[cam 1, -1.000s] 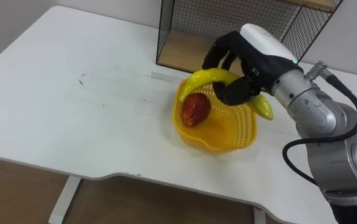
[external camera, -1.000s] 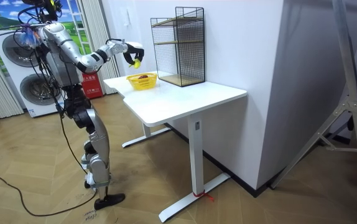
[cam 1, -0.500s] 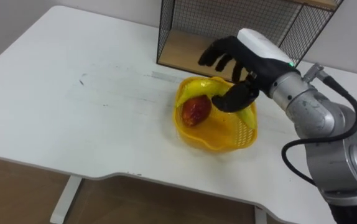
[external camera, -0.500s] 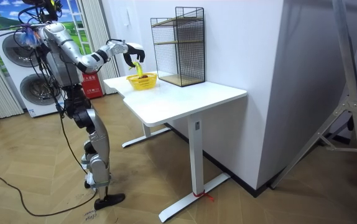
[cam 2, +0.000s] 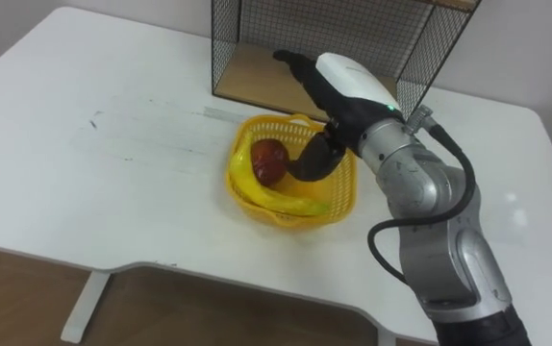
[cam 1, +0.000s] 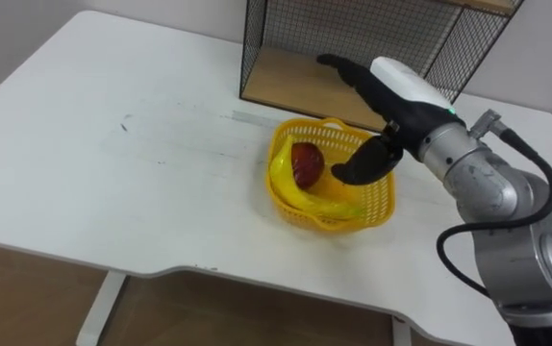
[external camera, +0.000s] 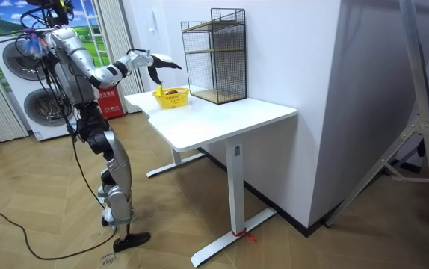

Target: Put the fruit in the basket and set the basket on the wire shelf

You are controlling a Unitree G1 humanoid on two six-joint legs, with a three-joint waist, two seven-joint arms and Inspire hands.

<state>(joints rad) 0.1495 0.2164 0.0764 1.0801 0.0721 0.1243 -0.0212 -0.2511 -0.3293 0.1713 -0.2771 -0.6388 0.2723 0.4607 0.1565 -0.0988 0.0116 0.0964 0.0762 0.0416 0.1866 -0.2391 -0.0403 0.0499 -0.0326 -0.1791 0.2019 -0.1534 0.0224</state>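
A white table [cam 1: 112, 163] carries everything; its top is bare apart from a small dark mark [cam 1: 125, 123] toward the left. At its far edge stands the black wire shelf [cam 1: 353, 29], with a wooden board [cam 1: 286, 77] as its lowest level. In the room view the table stands against a white wall on a wood floor [external camera: 199, 224], with washing machines [external camera: 28, 97] behind the robot, which stands upright at the table's end on the room view's left, one arm reaching over the table.

The yellow basket [cam 1: 382, 192] sits on the table just in front of the shelf, not on it. Both fruits are inside: a red fruit [cam 1: 305, 163] near the far left of the basket, and the banana [cam 1: 305, 197] lying along the near left wall and bottom.

The right hand [cam 1: 406, 86] comes in from the right and hovers over the basket's right half, back upward. Its fingers [cam 1: 343, 67] are stretched out straight toward the shelf's board, holding nothing — the thumb [cam 1: 358, 165] hangs down over the basket's inside, apart from both fruits.

The thumb and wrist cover part of the basket's far right rim. The shelf's upper part is cut off at the top edge, and what kind of fruit the red one is I cannot tell.
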